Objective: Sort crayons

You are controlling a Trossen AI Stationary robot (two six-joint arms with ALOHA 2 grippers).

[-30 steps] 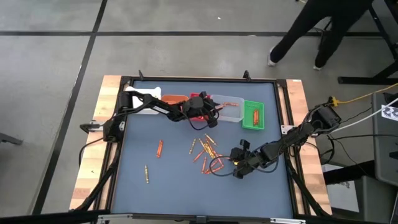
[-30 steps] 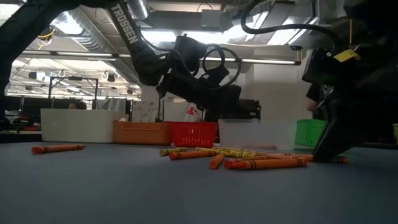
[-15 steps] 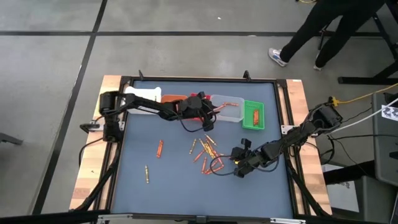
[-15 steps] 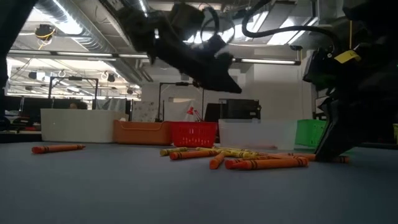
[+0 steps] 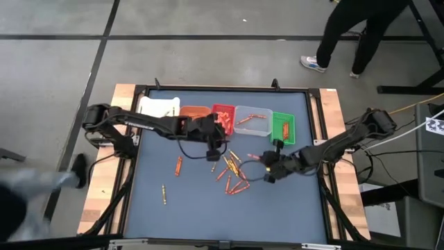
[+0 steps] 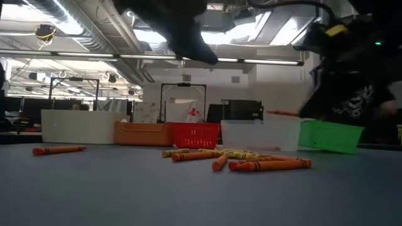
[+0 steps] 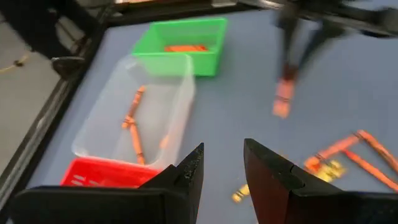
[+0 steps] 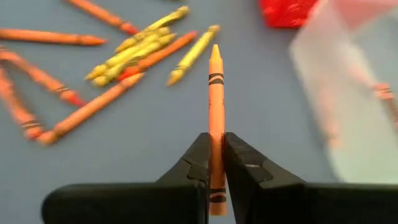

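Note:
My right gripper (image 8: 216, 138) is shut on an orange crayon (image 8: 215, 93) above the table, near the green bin (image 5: 283, 128); the left wrist view shows the same crayon (image 7: 283, 99) in the air. My left gripper (image 7: 221, 168) is open with nothing between its fingers. It hangs above the table just on the near side of the red bin (image 5: 223, 114). Several loose crayons (image 5: 232, 170) lie flat on the blue table mat, and two more lie apart (image 5: 178, 165), (image 5: 164, 194). My right gripper pinches the orange crayon's rear half (image 8: 216, 127) between its two fingers. The crayon lies along the fingers, its pointed tip (image 8: 215, 51) sticking out well past them and its blunt end reaching back between them. It is lifted clear of the table and lies about level in the low view.
Five bins stand in a row at the far edge: white (image 5: 158, 107), orange (image 5: 194, 111), red, clear (image 5: 252, 121) with a few crayons, and green with some crayons. A person (image 5: 347, 28) walks beyond the far right corner; a blurred figure (image 5: 28, 194) passes on the left.
My right gripper has risen with the orange crayon, lifting it clear of the table, and moved toward the far edge and the green bin. My left gripper has drawn back from over the red bin toward the near edge and climbed higher, staying open.

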